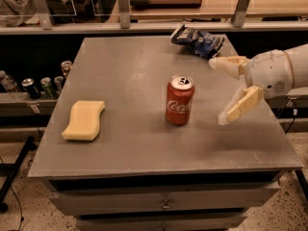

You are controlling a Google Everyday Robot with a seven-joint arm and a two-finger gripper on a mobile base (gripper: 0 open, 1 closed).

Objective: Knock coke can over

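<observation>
The red coke can [179, 101] stands upright near the middle of the grey table [139, 143], its silver top and pull tab showing. My gripper [217, 92] comes in from the right edge, a white wrist with two cream fingers spread wide apart. One finger [226, 64] points left at the back, the other finger [239, 106] reaches down and left. The gripper is open and empty, a short way to the right of the can and not touching it.
A yellow sponge [84, 120] lies at the table's left. A blue and white snack bag [198, 40] lies at the back edge. Several small dark and silver cans [42, 84] stand on a lower shelf to the left. A railing runs behind the table.
</observation>
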